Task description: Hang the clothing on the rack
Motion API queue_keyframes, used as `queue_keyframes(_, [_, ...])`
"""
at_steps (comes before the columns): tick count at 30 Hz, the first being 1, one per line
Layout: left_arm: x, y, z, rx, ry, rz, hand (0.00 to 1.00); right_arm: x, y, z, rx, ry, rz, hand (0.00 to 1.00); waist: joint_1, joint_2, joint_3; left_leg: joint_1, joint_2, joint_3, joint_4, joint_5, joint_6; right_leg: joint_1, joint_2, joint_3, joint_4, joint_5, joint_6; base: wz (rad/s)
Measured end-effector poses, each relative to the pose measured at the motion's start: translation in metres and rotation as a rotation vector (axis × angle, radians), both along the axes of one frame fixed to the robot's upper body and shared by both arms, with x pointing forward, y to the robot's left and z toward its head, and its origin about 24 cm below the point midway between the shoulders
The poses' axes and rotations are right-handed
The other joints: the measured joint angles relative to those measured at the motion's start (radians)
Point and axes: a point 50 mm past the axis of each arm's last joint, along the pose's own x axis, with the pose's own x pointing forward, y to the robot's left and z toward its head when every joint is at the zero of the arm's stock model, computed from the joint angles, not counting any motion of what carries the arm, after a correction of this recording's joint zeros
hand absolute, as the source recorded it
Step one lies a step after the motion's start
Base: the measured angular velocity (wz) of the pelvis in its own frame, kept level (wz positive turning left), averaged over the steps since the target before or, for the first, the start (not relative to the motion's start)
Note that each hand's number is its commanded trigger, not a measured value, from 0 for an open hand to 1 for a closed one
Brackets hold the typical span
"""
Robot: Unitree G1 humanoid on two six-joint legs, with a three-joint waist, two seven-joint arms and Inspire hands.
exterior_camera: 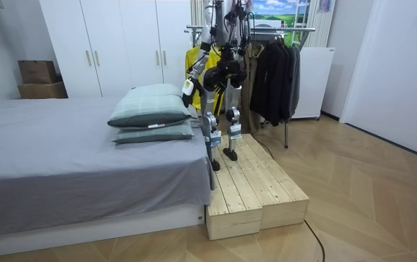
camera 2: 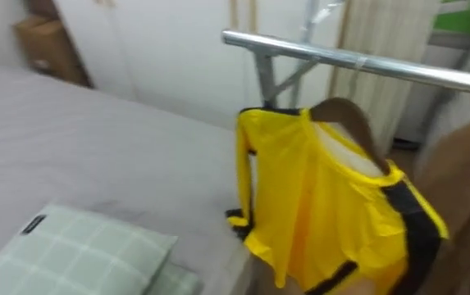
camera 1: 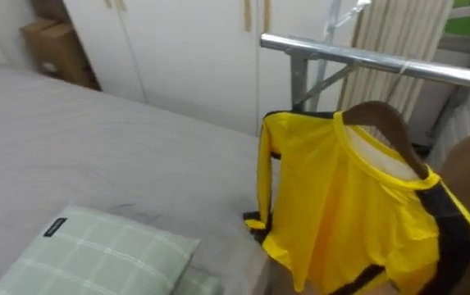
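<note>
A yellow shirt (camera 1: 341, 205) with black trim hangs on a brown wooden hanger (camera 1: 382, 119), just below the grey metal rail (camera 1: 366, 57) of the clothes rack. I cannot tell whether the hanger's hook is over the rail. In the room view I stand on a wooden platform (exterior_camera: 252, 182) between the bed and the rack, facing the rack, with the yellow shirt (exterior_camera: 193, 62) in front of me. My left hand (exterior_camera: 187, 89) hangs low at my side, by the pillows.
The grey bed (camera 1: 95, 156) lies to my left, with a green checked pillow (camera 1: 95, 254) near its corner. White wardrobes (camera 1: 185, 49) and cardboard boxes (camera 1: 54, 49) stand behind it. Dark clothes (exterior_camera: 273, 73) hang further along the rack.
</note>
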Motion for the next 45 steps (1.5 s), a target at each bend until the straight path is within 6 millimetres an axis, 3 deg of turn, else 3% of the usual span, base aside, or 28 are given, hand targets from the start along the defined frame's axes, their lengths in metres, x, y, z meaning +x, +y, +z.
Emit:
queue_keyframes(1, [0.002, 0.001, 0.001, -0.005, -0.008, -0.006, 0.00, 0.000, -0.002, 0.000, -0.005, 0.000, -0.004, 0.00, -0.005, -0.015, -0.0006, -0.017, 0.005, 0.090, 0.005, 0.017, 0.009, -0.003, -0.025, -0.060, 0.004, -0.015, -0.001, 1.47])
queue_keyframes(2, [0.005, 0.002, 0.001, -0.015, -0.017, -0.014, 0.00, 0.000, -0.006, 0.001, -0.012, -0.003, -0.020, 0.00, -0.005, -0.009, -0.0010, -0.023, 0.032, 0.212, 0.072, -0.009, 0.035, 0.008, -0.034, -0.121, 0.007, -0.029, -0.003, 1.52])
queue_keyframes(3, [0.005, 0.002, 0.001, -0.020, -0.013, -0.015, 0.00, 0.000, -0.008, 0.001, -0.015, -0.005, -0.030, 0.00, -0.007, -0.005, -0.0025, -0.022, 0.041, 0.256, 0.107, -0.027, 0.041, 0.018, -0.038, -0.155, 0.007, -0.034, -0.001, 1.66])
queue_keyframes(4, [0.004, 0.004, 0.002, -0.024, -0.010, -0.018, 0.00, 0.000, -0.011, 0.002, -0.022, -0.007, -0.051, 0.00, -0.021, -0.002, -0.0018, -0.007, 0.060, 0.311, 0.158, -0.052, 0.048, 0.040, -0.051, -0.224, 0.015, -0.048, 0.003, 1.76])
queue_keyframes(5, [0.001, 0.007, 0.002, -0.017, 0.000, -0.017, 0.00, -0.001, -0.014, 0.002, -0.031, -0.008, -0.060, 0.00, -0.033, 0.001, 0.0006, 0.023, 0.070, 0.362, 0.170, -0.073, 0.038, 0.064, -0.056, -0.290, 0.023, -0.060, 0.006, 1.74])
queue_keyframes(6, [0.000, 0.008, 0.002, -0.015, 0.004, -0.016, 0.00, -0.001, -0.014, 0.002, -0.034, -0.008, -0.064, 0.00, -0.036, 0.002, 0.0012, 0.035, 0.076, 0.379, 0.171, -0.083, 0.039, 0.074, -0.057, -0.321, 0.023, -0.067, 0.009, 1.63])
queue_keyframes(8, [0.000, 0.008, 0.002, -0.009, 0.005, -0.020, 0.00, -0.002, -0.017, 0.001, -0.052, 0.004, -0.077, 0.00, -0.044, 0.007, 0.0050, 0.053, 0.087, 0.430, 0.155, -0.105, 0.037, 0.104, -0.068, -0.446, 0.036, -0.092, 0.022, 1.56])
queue_keyframes(12, [-0.002, 0.008, 0.002, -0.006, 0.004, -0.003, 0.00, -0.008, -0.014, -0.002, -0.046, 0.034, -0.081, 0.00, -0.028, -0.004, 0.0025, 0.054, 0.073, 0.447, 0.122, -0.109, 0.039, 0.114, -0.112, -0.526, 0.106, -0.131, 0.046, 0.96])
queue_keyframes(16, [0.002, 0.005, 0.002, 0.017, -0.012, 0.019, 0.00, -0.017, -0.016, -0.008, -0.037, 0.093, -0.099, 0.00, -0.023, -0.015, -0.0041, 0.056, 0.029, 0.402, 0.067, -0.109, 0.065, 0.129, -0.178, -0.580, 0.193, -0.145, 0.058, 0.40])
queue_keyframes(18, [0.000, 0.005, 0.001, 0.018, -0.001, 0.022, 0.00, -0.024, -0.018, -0.011, -0.045, 0.130, -0.113, 0.00, -0.025, -0.015, -0.0046, 0.058, 0.020, 0.380, 0.067, -0.105, 0.071, 0.127, -0.205, -0.557, 0.252, -0.142, 0.063, 0.53])
queue_keyframes(20, [-0.004, 0.006, 0.000, 0.016, 0.007, 0.044, 0.00, -0.036, -0.021, -0.015, -0.045, 0.178, -0.160, 0.00, -0.034, -0.028, -0.0076, 0.073, -0.004, 0.323, 0.063, -0.099, 0.085, 0.124, -0.231, -0.449, 0.317, -0.136, 0.073, 0.68])
queue_keyframes(21, [-0.005, 0.006, 0.000, 0.013, 0.009, 0.058, 0.00, -0.040, -0.022, -0.016, -0.042, 0.189, -0.177, 0.00, -0.036, -0.030, -0.0099, 0.074, -0.008, 0.305, 0.062, -0.099, 0.090, 0.125, -0.232, -0.422, 0.326, -0.131, 0.081, 0.83])
queue_keyframes(22, [-0.006, 0.007, 0.000, 0.006, 0.006, 0.088, 0.00, -0.047, -0.024, -0.018, -0.046, 0.207, -0.203, 0.00, -0.038, -0.030, -0.0117, 0.083, -0.018, 0.263, 0.057, -0.096, 0.098, 0.122, -0.232, -0.364, 0.349, -0.116, 0.095, 0.96])
queue_keyframes(23, [-0.007, 0.009, 0.000, 0.005, 0.005, 0.112, 0.00, -0.052, -0.025, -0.019, -0.048, 0.226, -0.227, 0.00, -0.045, -0.025, -0.0096, 0.092, -0.024, 0.216, 0.049, -0.092, 0.104, 0.104, -0.210, -0.262, 0.346, -0.116, 0.107, 0.97])
queue_keyframes(24, [-0.008, 0.010, 0.000, 0.003, 0.007, 0.132, 0.00, -0.055, -0.025, -0.020, -0.049, 0.234, -0.231, 0.00, -0.049, -0.027, -0.0092, 0.092, -0.023, 0.196, 0.048, -0.090, 0.106, 0.098, -0.189, -0.204, 0.321, -0.119, 0.111, 1.01])
queue_keyframes(25, [-0.014, 0.012, 0.000, 0.004, 0.021, 0.173, 0.00, -0.058, -0.026, -0.020, -0.051, 0.247, -0.247, 0.00, -0.052, -0.030, -0.0079, 0.091, -0.023, 0.158, 0.045, -0.087, 0.106, 0.086, -0.161, -0.105, 0.254, -0.117, 0.121, 0.95])
queue_keyframes(26, [-0.018, 0.015, -0.001, 0.010, 0.036, 0.186, 0.00, -0.060, -0.028, -0.021, -0.058, 0.258, -0.266, 0.00, -0.058, -0.032, -0.0069, 0.091, -0.023, 0.119, 0.045, -0.086, 0.105, 0.070, -0.142, -0.028, 0.183, -0.099, 0.122, 0.99])
queue_keyframes(27, [-0.019, 0.017, -0.001, 0.013, 0.044, 0.188, 0.00, -0.062, -0.029, -0.021, -0.065, 0.266, -0.279, 0.00, -0.062, -0.032, -0.0065, 0.090, -0.023, 0.094, 0.046, -0.086, 0.104, 0.066, -0.132, 0.004, 0.140, -0.080, 0.123, 1.11])
queue_keyframes(28, [-0.021, 0.021, 0.000, 0.026, 0.054, 0.191, 0.00, -0.068, -0.031, -0.022, -0.079, 0.286, -0.301, 0.00, -0.069, -0.039, -0.0045, 0.089, -0.029, 0.047, 0.045, -0.086, 0.097, 0.068, -0.116, 0.075, 0.052, -0.012, 0.129, 1.32])
queue_keyframes(29, [-0.022, 0.028, 0.002, 0.050, 0.057, 0.196, 0.00, -0.072, -0.030, -0.024, -0.083, 0.310, -0.319, 0.00, -0.082, -0.065, 0.0001, 0.093, -0.053, 0.002, 0.041, -0.086, 0.093, 0.070, -0.118, 0.141, 0.000, 0.078, 0.170, 1.38])
queue_keyframes(30, [-0.024, 0.028, 0.002, 0.052, 0.065, 0.206, 0.00, -0.076, -0.032, -0.024, -0.088, 0.323, -0.334, 0.00, -0.085, -0.063, -0.0033, 0.095, -0.060, -0.016, 0.040, -0.088, 0.090, 0.086, -0.116, 0.137, 0.002, 0.070, 0.170, 1.06])
queue_keyframes(32, [-0.031, 0.027, 0.001, 0.053, 0.091, 0.228, 0.00, -0.071, -0.036, -0.023, -0.109, 0.323, -0.362, 0.00, -0.079, -0.056, -0.0008, 0.088, -0.056, -0.072, 0.038, -0.093, 0.067, 0.122, -0.098, 0.109, -0.039, 0.073, 0.171, 0.62])
queue_keyframes(34, [-0.034, 0.024, -0.001, 0.051, 0.100, 0.249, 0.00, -0.069, -0.037, -0.023, -0.119, 0.320, -0.353, 0.00, -0.080, -0.055, -0.0002, 0.089, -0.054, -0.094, 0.021, -0.080, 0.061, 0.132, -0.091, 0.098, -0.057, 0.070, 0.168, 0.33])
queue_keyframes(39, [-0.039, 0.012, -0.004, 0.029, 0.119, 0.266, 0.00, -0.067, -0.034, -0.023, -0.107, 0.325, -0.342, 0.00, -0.080, -0.058, -0.0015, 0.091, -0.053, -0.107, -0.001, -0.066, 0.054, 0.137, -0.088, 0.087, -0.066, 0.055, 0.160, 0.10])
queue_keyframes(43, [-0.039, 0.013, -0.004, 0.030, 0.123, 0.266, 0.00, -0.073, -0.032, -0.025, -0.105, 0.342, -0.347, 0.00, -0.081, -0.075, 0.0064, 0.113, -0.052, -0.104, -0.017, -0.065, 0.054, 0.151, -0.088, 0.091, -0.068, 0.050, 0.164, -0.02])
queue_keyframes(45, [-0.036, 0.015, -0.003, 0.041, 0.116, 0.266, 0.00, -0.075, -0.029, -0.026, -0.102, 0.348, -0.343, 0.00, -0.083, -0.083, 0.0047, 0.117, -0.051, -0.102, -0.020, -0.066, 0.054, 0.153, -0.087, 0.093, -0.068, 0.050, 0.164, -0.02])
